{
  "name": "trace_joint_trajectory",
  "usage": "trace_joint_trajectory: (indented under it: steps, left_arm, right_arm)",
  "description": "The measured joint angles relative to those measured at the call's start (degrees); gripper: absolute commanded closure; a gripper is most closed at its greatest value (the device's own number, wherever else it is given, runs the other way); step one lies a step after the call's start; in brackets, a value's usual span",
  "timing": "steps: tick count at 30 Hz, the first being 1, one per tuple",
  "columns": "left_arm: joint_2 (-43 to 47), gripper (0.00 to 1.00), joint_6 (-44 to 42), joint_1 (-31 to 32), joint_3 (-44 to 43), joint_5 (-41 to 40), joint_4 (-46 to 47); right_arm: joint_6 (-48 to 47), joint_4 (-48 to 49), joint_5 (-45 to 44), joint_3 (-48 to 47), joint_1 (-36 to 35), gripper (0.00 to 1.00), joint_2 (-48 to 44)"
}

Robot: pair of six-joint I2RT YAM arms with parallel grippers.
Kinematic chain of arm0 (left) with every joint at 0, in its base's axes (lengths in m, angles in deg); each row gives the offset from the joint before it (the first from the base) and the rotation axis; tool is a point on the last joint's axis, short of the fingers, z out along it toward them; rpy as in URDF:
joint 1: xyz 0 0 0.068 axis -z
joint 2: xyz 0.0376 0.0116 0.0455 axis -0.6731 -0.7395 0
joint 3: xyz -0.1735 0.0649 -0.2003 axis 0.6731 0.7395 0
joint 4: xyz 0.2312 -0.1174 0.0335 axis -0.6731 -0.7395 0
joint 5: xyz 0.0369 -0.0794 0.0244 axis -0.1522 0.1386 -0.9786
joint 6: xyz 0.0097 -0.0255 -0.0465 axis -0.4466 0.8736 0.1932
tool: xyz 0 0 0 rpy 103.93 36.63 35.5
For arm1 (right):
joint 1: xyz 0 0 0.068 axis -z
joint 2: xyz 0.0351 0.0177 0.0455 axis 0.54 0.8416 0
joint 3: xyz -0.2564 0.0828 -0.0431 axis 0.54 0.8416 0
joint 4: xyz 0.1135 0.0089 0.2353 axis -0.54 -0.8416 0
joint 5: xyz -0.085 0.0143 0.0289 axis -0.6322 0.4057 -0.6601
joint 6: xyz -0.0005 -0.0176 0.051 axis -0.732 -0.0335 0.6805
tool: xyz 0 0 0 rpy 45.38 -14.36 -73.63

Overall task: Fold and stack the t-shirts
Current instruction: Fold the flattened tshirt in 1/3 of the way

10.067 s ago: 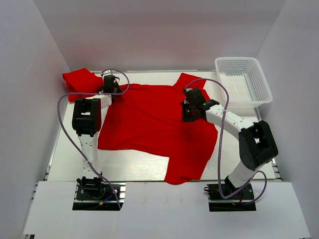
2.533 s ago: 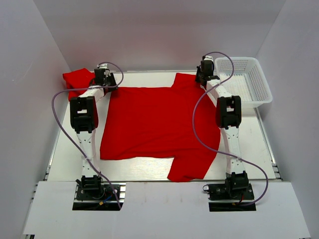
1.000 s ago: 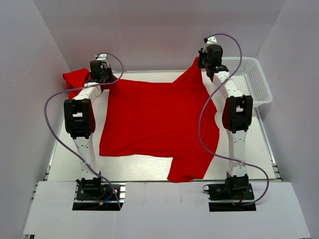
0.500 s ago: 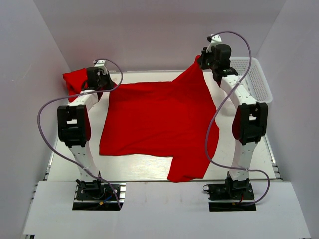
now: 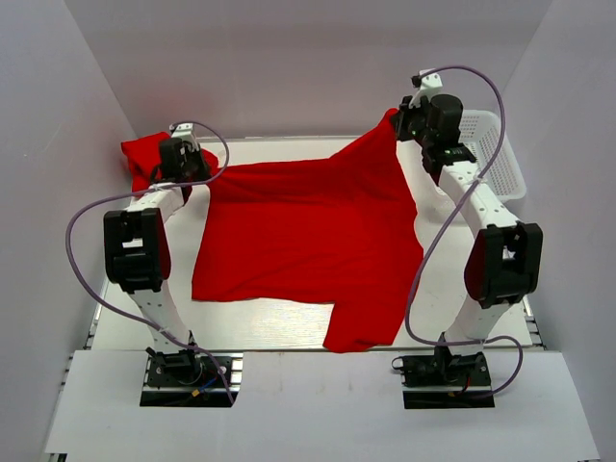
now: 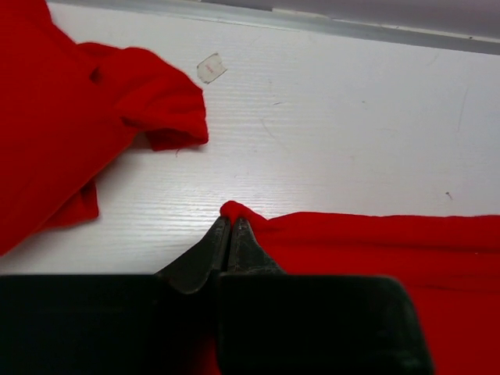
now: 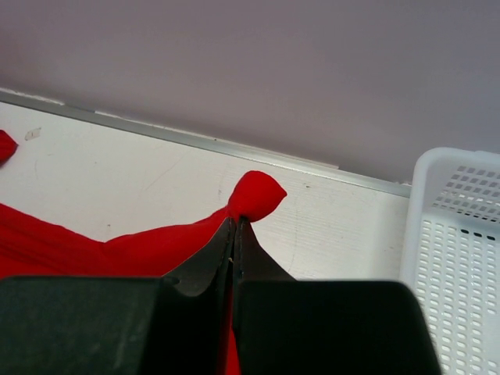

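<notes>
From above, one red shirt [image 5: 308,241] lies spread over the middle of the white table [image 5: 260,322], its near sleeve reaching toward the front edge. The left gripper [image 5: 192,168] sits at the shirt's far left corner, low over the table. The right gripper [image 5: 399,120] holds the far right corner up off the table, so the cloth rises in a slanted sheet to a peak there. A second red shirt [image 5: 144,154] lies bunched in the far left corner of the table, just beside the left arm. A white mesh basket [image 5: 500,159] stands at the far right, near the right arm.

In the left wrist view, the left gripper [image 6: 230,226] has its jaws pressed together on a small fold at the edge of the spread shirt [image 6: 367,242], which runs off to the right along the table [image 6: 336,117]. The bunched shirt [image 6: 62,117] lies to the left, apart from the pinched edge. A small pale scrap [image 6: 209,68] lies on the table beyond it.

In the right wrist view, the right gripper [image 7: 234,226] is clamped tight on the shirt [image 7: 256,194]; a rounded nub of cloth pokes out past the fingertips and the rest drapes down to the left. The basket [image 7: 461,266] stands at the right, and a grey wall [image 7: 234,62] rises behind the table [image 7: 117,164].
</notes>
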Motion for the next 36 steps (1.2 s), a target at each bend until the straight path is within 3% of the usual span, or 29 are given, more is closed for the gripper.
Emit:
trace_joint_trajectory:
  steps: [17, 30, 36]
  left_arm:
    - [4.04, 1.00, 0.92, -1.95, 7.91, 2.54, 6.01]
    - [4.44, 1.00, 1.20, -2.69, 15.19, 3.13, 7.72]
    - [5.33, 1.00, 1.31, -2.69, 18.18, 3.15, 8.98]
  right_arm:
    - [-1.33, 2.34, -2.14, 14.67, 0.04, 1.00, -9.70]
    - [1.51, 5.11, -1.18, 37.64, 0.02, 1.00, -28.46]
    - [3.30, 5.86, 0.04, 46.60, 0.02, 1.00, -32.28]
